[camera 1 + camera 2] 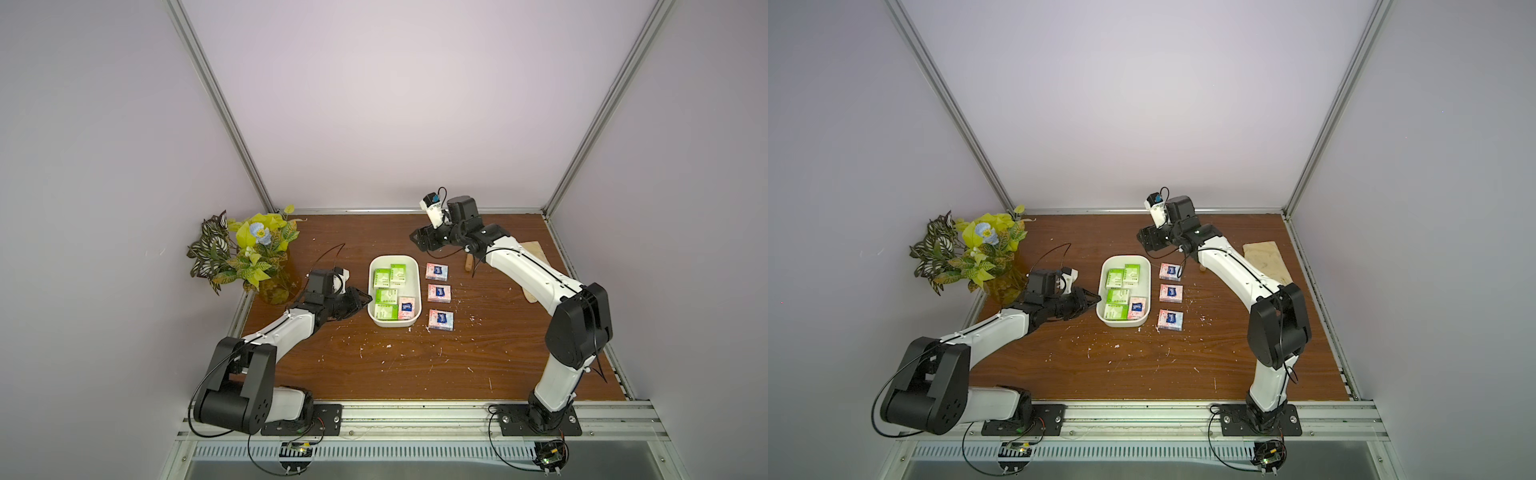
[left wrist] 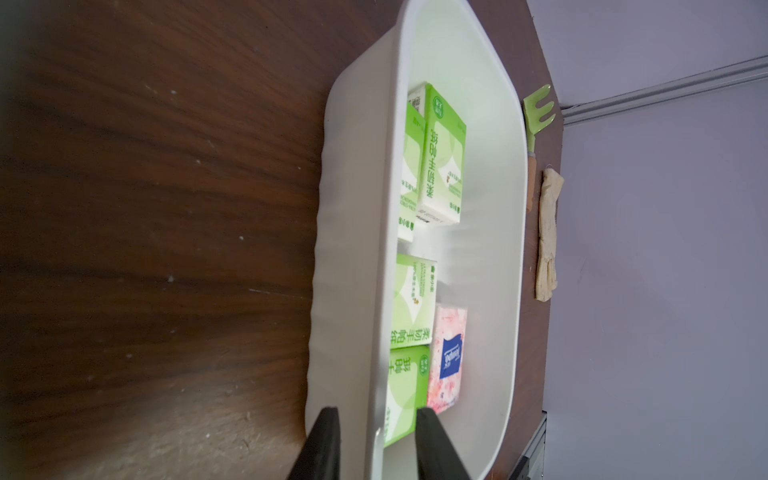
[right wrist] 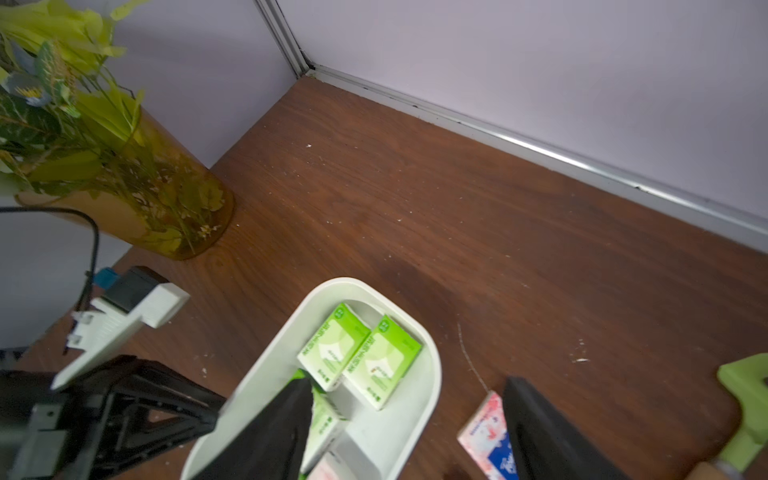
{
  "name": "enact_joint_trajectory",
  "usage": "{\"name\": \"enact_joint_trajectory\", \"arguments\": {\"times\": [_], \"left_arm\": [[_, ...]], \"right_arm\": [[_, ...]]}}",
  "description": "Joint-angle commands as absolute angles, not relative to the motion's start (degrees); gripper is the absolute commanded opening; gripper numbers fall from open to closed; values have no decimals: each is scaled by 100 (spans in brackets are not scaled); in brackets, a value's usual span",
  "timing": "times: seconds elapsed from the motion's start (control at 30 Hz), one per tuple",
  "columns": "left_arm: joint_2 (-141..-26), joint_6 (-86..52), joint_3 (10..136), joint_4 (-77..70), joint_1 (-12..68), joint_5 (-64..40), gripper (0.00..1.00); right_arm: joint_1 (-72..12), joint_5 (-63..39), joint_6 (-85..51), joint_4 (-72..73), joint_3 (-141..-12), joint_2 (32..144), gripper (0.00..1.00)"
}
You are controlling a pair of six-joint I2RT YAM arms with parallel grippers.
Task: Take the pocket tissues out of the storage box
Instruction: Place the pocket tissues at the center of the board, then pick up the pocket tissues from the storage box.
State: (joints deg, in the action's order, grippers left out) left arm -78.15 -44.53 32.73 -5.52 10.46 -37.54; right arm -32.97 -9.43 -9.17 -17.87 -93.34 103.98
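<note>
Left gripper (image 1: 365, 298) is at the left wall of the storage box (image 1: 392, 324). The wrist view shows its fingers (image 2: 328, 440) straddling the rim, one outside and one inside, jaws narrowly apart. Clamped or not, cannot tell. The box sits on the table (image 1: 374, 365). It holds four green packets (image 1: 386, 296), two near and two far, plus one pink packet (image 1: 406, 308) in the near-right corner. Just right of the box, three more pink packets (image 1: 439, 293) lie on the wood in a near-to-far row, apart from each other. Right gripper (image 1: 420, 242) hangs above the table past the box's far-right corner, jaws wide, nothing between them. Farther right are a green fork tool (image 2: 538, 110) and a beige cloth (image 1: 1264, 259). A vase of leaves (image 1: 249, 249) stands in the far-left corner.
</note>
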Motion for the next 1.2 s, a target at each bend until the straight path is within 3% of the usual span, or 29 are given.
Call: {"name": "enact_joint_trajectory", "arguments": {"times": [0.0, 0.4, 0.77, 1.17], "left_arm": [[-7943, -4487, 3270, -791, 1154, -3884, 28], [-8122, -4625, 3200, -1167, 1325, -3979, 27], [-8122, -4615, 3104, -1212, 1327, -3998, 27], [-8086, -4609, 3067, -1169, 1326, -3984, 27]], "right_arm": [[-3740, -209, -1899, -2148, -9779, 10675, 78], [-4329, 805, -2293, -3508, -11250, 12244, 75], [-4349, 1020, -2653, -3686, -11555, 12918, 61], [-4377, 1180, -2716, -3753, -11698, 13306, 60]]}}
